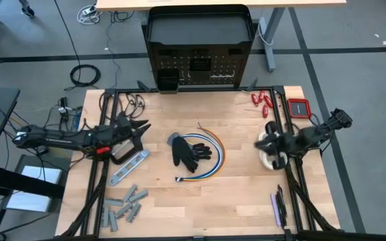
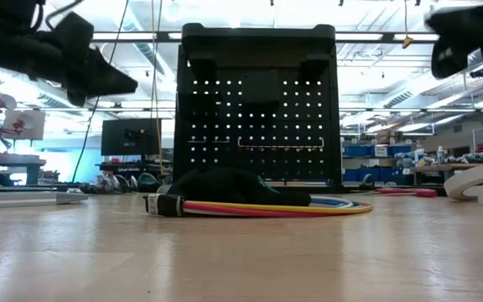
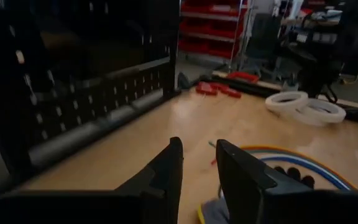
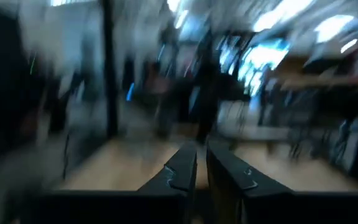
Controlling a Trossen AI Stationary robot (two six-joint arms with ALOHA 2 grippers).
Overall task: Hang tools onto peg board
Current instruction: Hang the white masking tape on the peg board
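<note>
The peg board stands at twelve o'clock on the table, nothing hung on it yet as far as the pictures show. Tools are scattered everywhere: white tape rolls at three o'clock, flat bar at nine, grey metal pieces around seven. The tape looks light and probably easiest to pinch through its hole; the bar's stiff and likely slippery, so better grabbed mid-length. The left gripper hovers above the bar, part open, empty. The right gripper sits over the tape, fingers nearly shut, nothing visibly in them.
</note>
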